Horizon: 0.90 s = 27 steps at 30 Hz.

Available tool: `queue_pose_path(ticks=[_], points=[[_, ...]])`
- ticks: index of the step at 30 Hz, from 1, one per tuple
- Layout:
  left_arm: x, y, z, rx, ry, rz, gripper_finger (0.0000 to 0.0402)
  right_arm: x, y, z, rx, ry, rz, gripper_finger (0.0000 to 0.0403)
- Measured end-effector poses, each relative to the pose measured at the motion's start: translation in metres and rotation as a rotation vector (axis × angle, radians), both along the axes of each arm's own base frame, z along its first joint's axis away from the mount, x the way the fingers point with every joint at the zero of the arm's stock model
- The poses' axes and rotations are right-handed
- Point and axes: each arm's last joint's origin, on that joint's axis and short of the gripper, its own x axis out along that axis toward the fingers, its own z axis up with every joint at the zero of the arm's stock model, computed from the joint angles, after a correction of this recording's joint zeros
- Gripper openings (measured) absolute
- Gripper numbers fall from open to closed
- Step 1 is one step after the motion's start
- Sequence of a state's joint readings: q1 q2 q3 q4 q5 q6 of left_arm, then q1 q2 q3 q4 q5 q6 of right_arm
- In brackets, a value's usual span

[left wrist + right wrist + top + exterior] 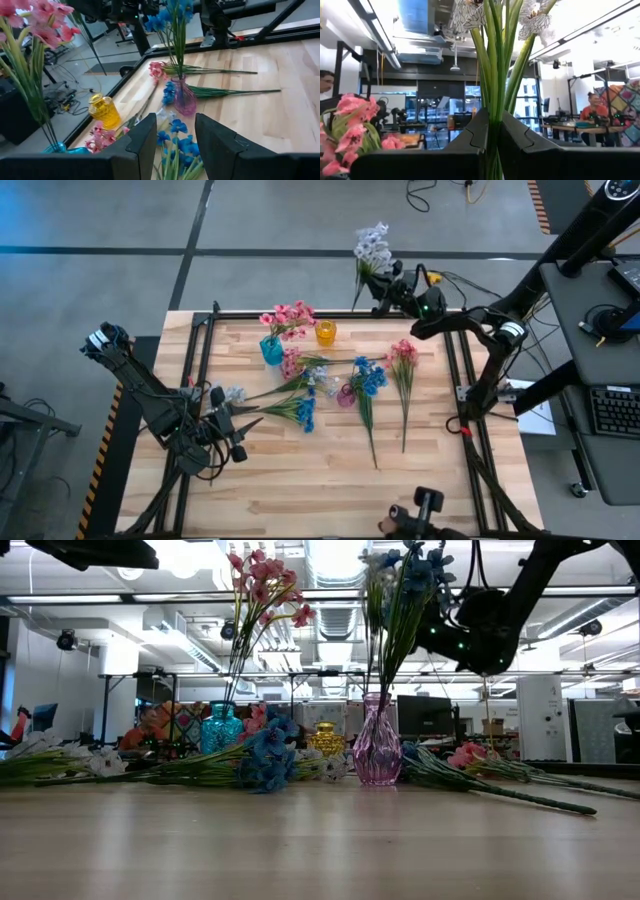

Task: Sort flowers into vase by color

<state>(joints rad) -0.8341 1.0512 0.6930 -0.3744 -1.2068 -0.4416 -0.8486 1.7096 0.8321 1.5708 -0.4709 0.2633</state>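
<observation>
Vases: three are standing on the worktop (300,480) — a teal vase (271,350), a yellow vase (326,332) and a pink vase (346,395).
Teal vase: it is holding one spray of pink flowers (287,318), standing upright.
Pink vase: a blue spray (412,570) is rising from it in the low view.
Yellow vase: nothing is showing in it.
Right claw (378,280): it is hanging beyond the far edge of the worktop, clenched on the green stems of one white flower spray (371,248); the right wrist view is showing the stems pinched between its fingers (480,131).
Left claw (236,425): it is hovering well above the near left of the worktop, fingers (145,140) parted over a blue spray (304,413) lying there; they are not gripping it.
Loose sprays: several are lying flat mid-worktop, among them a pink spray (403,355) to the right, a blue spray (370,377) beside the pink vase and a pale spray (232,395) near the left claw.
</observation>
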Motion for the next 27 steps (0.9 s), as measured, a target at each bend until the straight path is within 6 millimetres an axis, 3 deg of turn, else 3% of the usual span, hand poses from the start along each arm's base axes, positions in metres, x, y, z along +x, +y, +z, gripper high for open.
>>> queue_pose_path(ticks=[27], points=[[0.000, 0.000, 0.000, 0.004, -0.005, 0.007, 0.0119, 0.041, 0.029, 0.012, -0.097, -0.018, -0.013, 0.0017]])
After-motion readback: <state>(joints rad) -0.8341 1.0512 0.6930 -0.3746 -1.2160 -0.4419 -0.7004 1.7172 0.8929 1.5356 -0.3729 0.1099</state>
